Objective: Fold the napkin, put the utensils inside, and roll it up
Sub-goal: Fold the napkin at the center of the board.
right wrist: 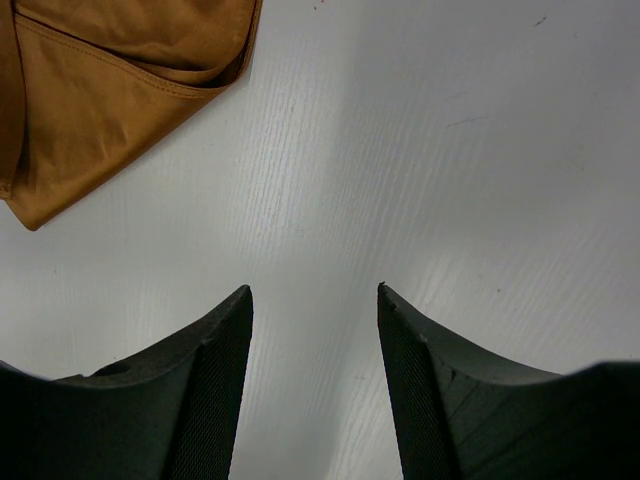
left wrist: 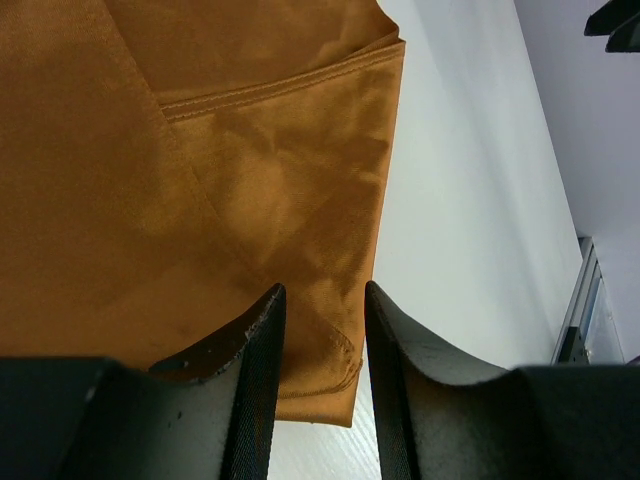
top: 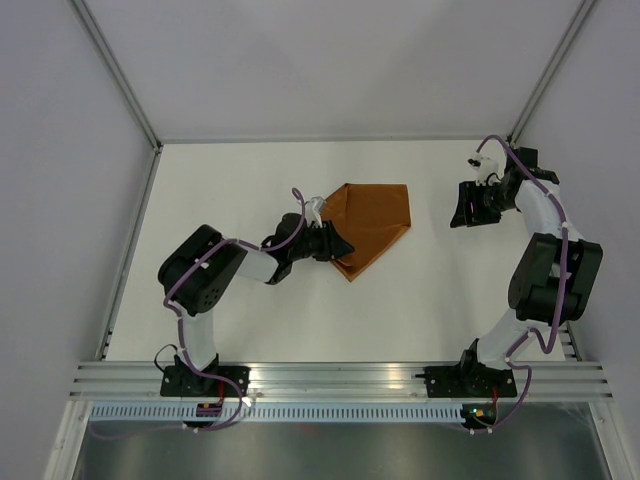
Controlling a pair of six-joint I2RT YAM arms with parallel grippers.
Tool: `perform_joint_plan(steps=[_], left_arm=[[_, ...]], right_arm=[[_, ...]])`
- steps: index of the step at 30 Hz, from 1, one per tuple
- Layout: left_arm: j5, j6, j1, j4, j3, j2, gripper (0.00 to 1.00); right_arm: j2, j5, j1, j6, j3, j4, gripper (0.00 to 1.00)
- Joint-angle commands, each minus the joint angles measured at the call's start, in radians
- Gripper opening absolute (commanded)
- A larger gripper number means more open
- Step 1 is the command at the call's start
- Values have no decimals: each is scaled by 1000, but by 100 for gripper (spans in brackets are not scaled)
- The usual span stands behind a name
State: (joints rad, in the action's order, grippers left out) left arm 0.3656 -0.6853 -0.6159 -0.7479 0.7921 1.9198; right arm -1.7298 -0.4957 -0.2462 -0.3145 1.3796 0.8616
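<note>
The rust-orange napkin (top: 372, 228) lies folded into a rough kite shape in the middle of the white table (top: 250, 320). My left gripper (top: 340, 245) is low at the napkin's left side. In the left wrist view its jaws (left wrist: 322, 288) stand apart, straddling a hemmed corner of the napkin (left wrist: 200, 180) that lies flat between them. My right gripper (top: 460, 212) hovers to the right of the cloth. Its jaws (right wrist: 314, 290) are wide open over bare table, with the napkin (right wrist: 100, 100) at the upper left of that view. No utensils are in view.
An aluminium rail (top: 340, 375) runs along the near edge, where both arm bases are bolted. Grey walls and frame posts (top: 125, 85) close in the left, back and right sides. The rail's end (left wrist: 590, 300) shows at the right of the left wrist view.
</note>
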Motion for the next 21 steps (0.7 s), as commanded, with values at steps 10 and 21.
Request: perform_joint_plan(steps=[10, 21], left_arm=[[-50, -5, -39, 15, 24, -8, 42], [-65, -5, -59, 58, 22, 2, 41]], right_arm=[[18, -10, -2, -17, -1, -3, 59], [26, -12, -2, -20, -10, -6, 59]])
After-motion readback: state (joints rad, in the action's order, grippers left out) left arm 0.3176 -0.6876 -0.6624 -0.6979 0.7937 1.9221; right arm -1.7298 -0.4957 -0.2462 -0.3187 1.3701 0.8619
